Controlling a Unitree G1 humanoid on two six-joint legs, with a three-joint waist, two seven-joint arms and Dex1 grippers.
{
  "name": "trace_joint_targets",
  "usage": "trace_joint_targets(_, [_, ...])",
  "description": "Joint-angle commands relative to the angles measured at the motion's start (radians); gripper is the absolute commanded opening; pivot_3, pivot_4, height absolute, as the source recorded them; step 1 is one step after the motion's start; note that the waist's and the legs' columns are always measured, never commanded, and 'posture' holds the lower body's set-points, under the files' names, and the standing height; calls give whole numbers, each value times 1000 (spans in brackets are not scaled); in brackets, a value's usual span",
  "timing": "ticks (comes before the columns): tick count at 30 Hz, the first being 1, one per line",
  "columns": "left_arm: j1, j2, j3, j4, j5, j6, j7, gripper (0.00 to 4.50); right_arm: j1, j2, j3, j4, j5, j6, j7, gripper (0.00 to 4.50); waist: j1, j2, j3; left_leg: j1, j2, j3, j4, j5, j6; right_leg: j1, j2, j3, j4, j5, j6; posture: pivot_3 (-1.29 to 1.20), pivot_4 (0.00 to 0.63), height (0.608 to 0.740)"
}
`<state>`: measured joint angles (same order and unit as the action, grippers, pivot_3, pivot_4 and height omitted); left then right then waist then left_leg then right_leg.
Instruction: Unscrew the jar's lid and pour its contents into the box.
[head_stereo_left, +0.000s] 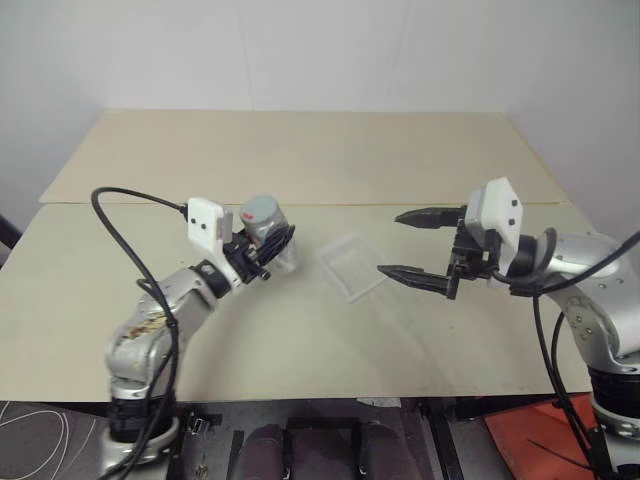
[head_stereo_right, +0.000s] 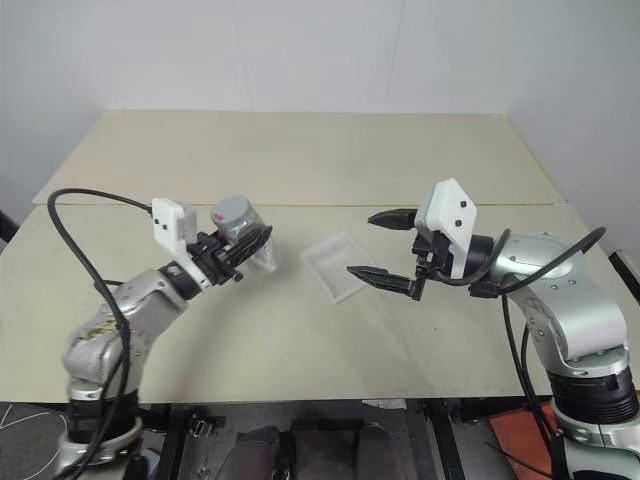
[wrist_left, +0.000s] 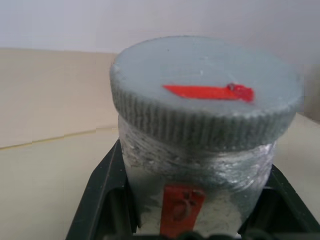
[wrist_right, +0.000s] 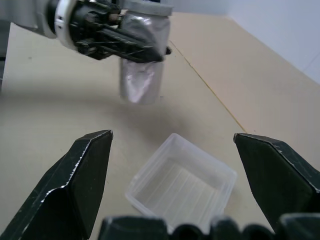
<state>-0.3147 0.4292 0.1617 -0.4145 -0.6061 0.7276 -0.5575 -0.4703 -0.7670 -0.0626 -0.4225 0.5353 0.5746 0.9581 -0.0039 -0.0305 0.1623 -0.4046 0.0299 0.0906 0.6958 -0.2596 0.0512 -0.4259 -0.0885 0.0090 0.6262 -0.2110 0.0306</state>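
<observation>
Left of centre in the head view, the left gripper is clamped on the jar, its two black fingers squeezing the foil-wrapped body below the lid so that the cap stays free above them. The jar looks lifted clear of the table and tilted a little, held out toward the middle of the frame; that reads as a presenting hold, body fixed by one arm so the other can turn the cap. The left wrist view shows the grey ribbed lid seated on the neck with its red mark on top, and a red stripe on the label just above the fingers; the contents cannot be seen through the wrapping. At right of centre the right gripper hangs with its fingers spread wide apart, holding nothing, pointed toward the jar but well apart from it, a spread that looks suited to closing over the lid. Between the two grippers, near the frame's middle, the box lies flat on the table, clear and apparently empty, close below the jar's side so the later pour should be short. Unscrewing has not begun by my reading.
</observation>
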Motion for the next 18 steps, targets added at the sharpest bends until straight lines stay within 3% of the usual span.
trace_joint_targets(1, [-39,118,-11,21,-25,-75,-211,1939,-60,36,1,8,28,-2,-23,4500,-1,0,0,0,0,0,0,0,0,0,0,0,0,0,0,0,150,740])
trace_joint_targets(4, [-83,199,-66,109,39,-228,-389,1939,-140,86,18,43,61,59,-48,4500,-1,0,0,0,0,0,0,1,-1,0,1,0,0,0,0,0,150,740])
trace_joint_targets(7, [-135,203,-90,184,43,-309,-482,1939,-210,126,43,58,94,117,-62,4500,0,0,0,0,0,0,0,1,-1,0,1,0,0,0,-1,0,150,740])
trace_joint_targets(18, [-239,108,-178,284,69,-337,-509,1939,-351,283,164,52,99,207,-145,4500,0,0,0,-3,0,0,0,0,0,-2,0,-1,-1,0,0,0,150,740])
